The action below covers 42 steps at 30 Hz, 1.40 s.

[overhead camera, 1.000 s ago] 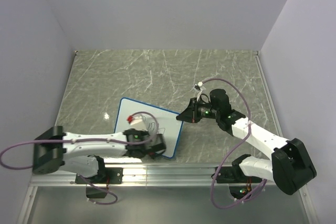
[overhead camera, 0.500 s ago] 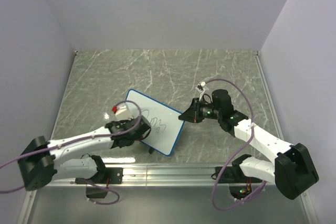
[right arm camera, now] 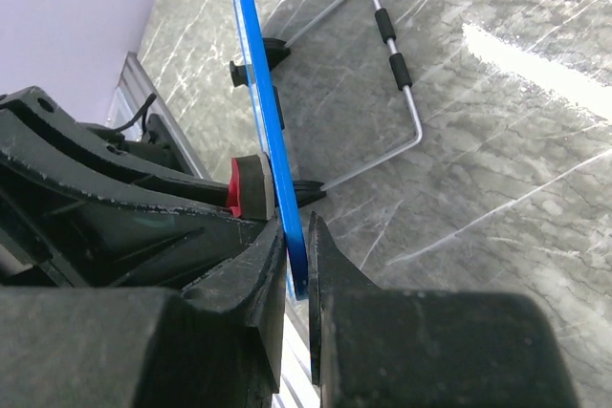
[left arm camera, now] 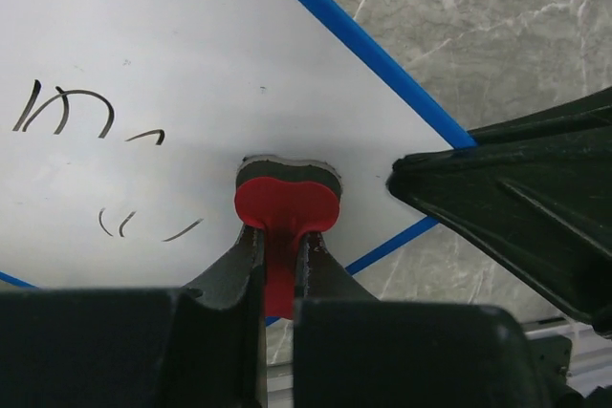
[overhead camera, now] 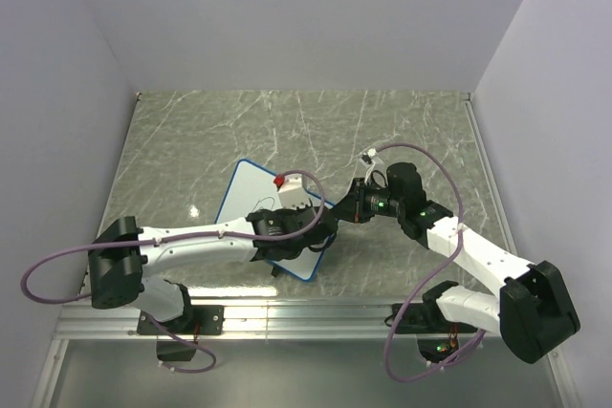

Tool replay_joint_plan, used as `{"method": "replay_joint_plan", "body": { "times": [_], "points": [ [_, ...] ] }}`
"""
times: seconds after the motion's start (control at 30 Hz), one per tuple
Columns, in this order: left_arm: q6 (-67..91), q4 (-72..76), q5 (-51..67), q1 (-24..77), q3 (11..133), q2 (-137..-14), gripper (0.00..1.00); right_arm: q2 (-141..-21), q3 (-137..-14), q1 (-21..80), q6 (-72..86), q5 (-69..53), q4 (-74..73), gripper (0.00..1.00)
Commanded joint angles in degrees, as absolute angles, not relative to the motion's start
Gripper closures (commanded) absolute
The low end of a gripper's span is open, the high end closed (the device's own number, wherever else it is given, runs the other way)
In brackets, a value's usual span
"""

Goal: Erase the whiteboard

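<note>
Whiteboard [overhead camera: 254,190]: white face, blue rim, rounded corners. Sits a bit left of ctr in the near half of the table [overhead camera: 182,140], btwn the two arms. Not lying flat: it's tipped up, and the right wrist cam sees it edge-on as a thin blue line. Can't tell if its lower edge rests on the table.

Black scribbles [left arm camera: 65,108] on the face: one loopy group, plus a few short strokes lower down in the left wrist view. Face right around the eraser looks clean. Behind the board a bent wire stand [right arm camera: 406,93] w/ two black sleeves reaches out over the table. A small black foot [right arm camera: 275,51] pokes from the back near the rim.

Eraser [left arm camera: 287,200]: red body, dark pad, pad pressed against the white face close to the board's corner. Left claw [left arm camera: 279,255] is pinched tight on the eraser's red stem, one finger each side.

Right claw [right arm camera: 296,236]: clamped on the board's rim, blue edge sandwiched btwn its two fingers, at the corner nearest the right arm. In the left wrist view it shows as a dark wedge just beside the eraser, not touching it.

Further out: grey marbled table, metal rail [overhead camera: 316,308] along the near edge by the arm bases, purple cables [overhead camera: 413,146] looping off each arm, plain pale walls.
</note>
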<state>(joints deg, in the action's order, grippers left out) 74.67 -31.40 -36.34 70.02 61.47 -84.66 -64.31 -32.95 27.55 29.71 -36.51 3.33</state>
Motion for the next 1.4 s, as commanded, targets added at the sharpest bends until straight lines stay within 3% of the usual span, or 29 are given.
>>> {"method": "replay_joint_plan", "body": {
  "times": [0.0,0.17,0.43,0.63,0.77,1.17,1.37],
  "points": [
    [76.0,-23.3,-34.9,67.0,57.5,-83.3,1.00,-64.6,-31.9,28.9,29.7,-37.3,-3.3,1.00],
    [74.9,-21.1,-33.1,60.6,47.2,-77.1,1.00,-64.2,-32.1,29.0,29.4,-37.0,-4.0,1.00],
    [89.0,-22.5,-38.5,64.8,34.4,-77.7,1.00,-66.2,-32.3,29.0,29.5,-37.3,-3.7,1.00],
    [93.7,-25.2,-39.5,65.5,34.4,-80.8,1.00,-67.1,-32.2,29.2,29.5,-37.4,-3.3,1.00],
    [99.5,-36.5,-38.1,64.8,36.6,-86.5,1.00,-67.1,-32.3,29.2,29.4,-37.0,-3.5,1.00],
    [103.4,-35.7,-26.2,66.1,29.4,-92.4,1.00,-65.9,-33.0,29.2,28.8,-35.9,-5.0,1.00],
    [104.9,-41.3,-20.8,70.1,32.8,-96.8,1.00,-65.2,-33.6,29.2,28.7,-35.5,-5.6,1.00]
  ]
}}
